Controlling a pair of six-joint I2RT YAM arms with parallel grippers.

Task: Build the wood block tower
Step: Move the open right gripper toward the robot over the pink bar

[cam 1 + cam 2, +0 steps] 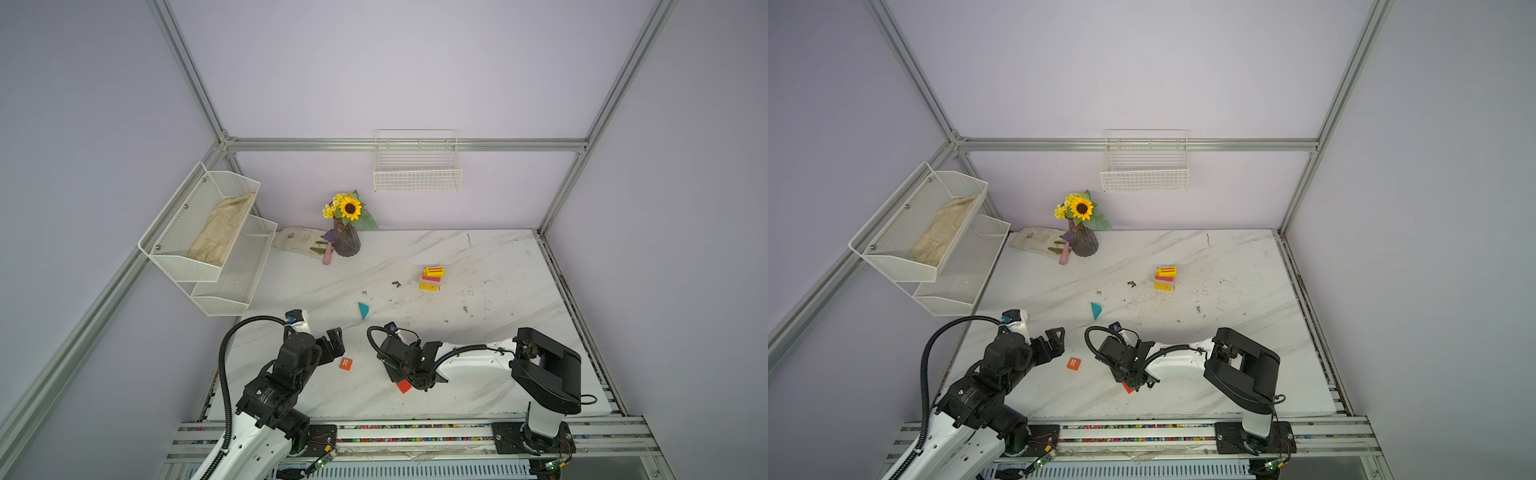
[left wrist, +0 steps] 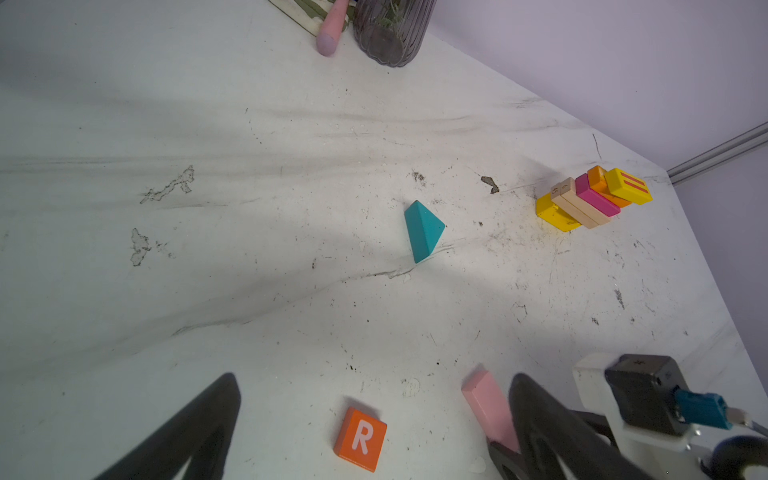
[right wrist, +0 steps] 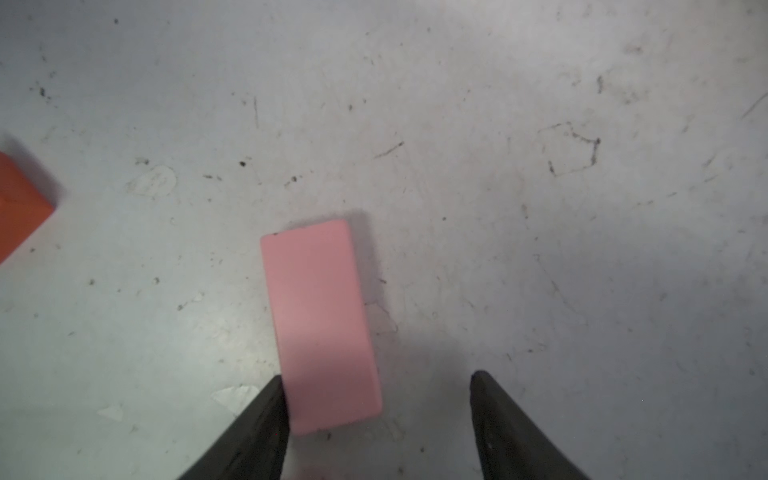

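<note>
Pink block (image 3: 322, 328) lies flat on the worktop (image 3: 540, 249) between the parted jaws of the right tool (image 3: 376, 376); only one jaw touches its side. The tower (image 1: 432, 278) stands well apart, toward the far right. The left tool (image 2: 376, 376) hangs wide apart near the orange R cube (image 2: 360, 439).

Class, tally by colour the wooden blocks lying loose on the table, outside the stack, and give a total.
Teal triangle: 1
Orange R cube: 1
Pink slab: 1
Red block: 1
Total: 4
</note>
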